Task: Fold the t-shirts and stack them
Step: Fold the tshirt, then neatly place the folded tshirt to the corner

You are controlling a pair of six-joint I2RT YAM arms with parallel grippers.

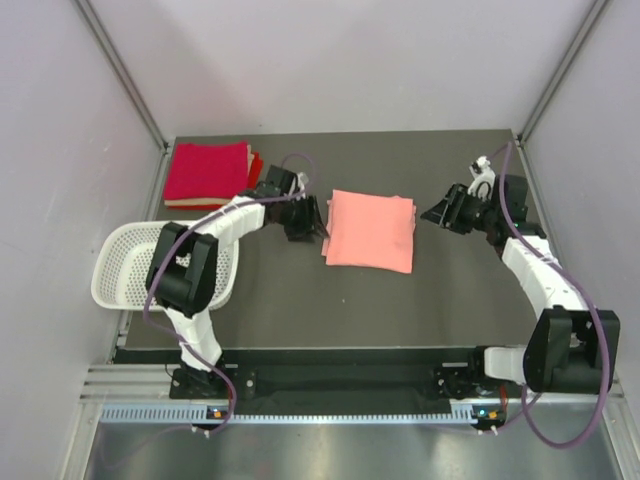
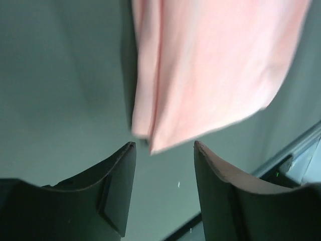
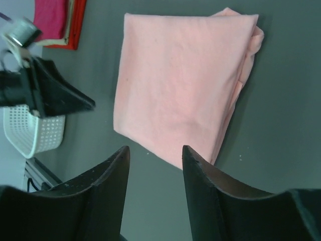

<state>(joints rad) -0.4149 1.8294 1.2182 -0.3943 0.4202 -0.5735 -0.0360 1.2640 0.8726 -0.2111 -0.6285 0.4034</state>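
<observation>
folded pink t-shirt lies mid-frame on the dark worktop, nearly square with no clear long axis, its edges skewed slightly clockwise. left tool and right tool flank it, jaws apart and empty. red t-shirts sit stacked at upper left.

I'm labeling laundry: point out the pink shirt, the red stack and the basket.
pink shirt (image 1: 370, 230), top view, middle of the fold
red stack (image 1: 207, 172), top view, top shirt's middle
basket (image 1: 118, 268), top view, left wall
</observation>
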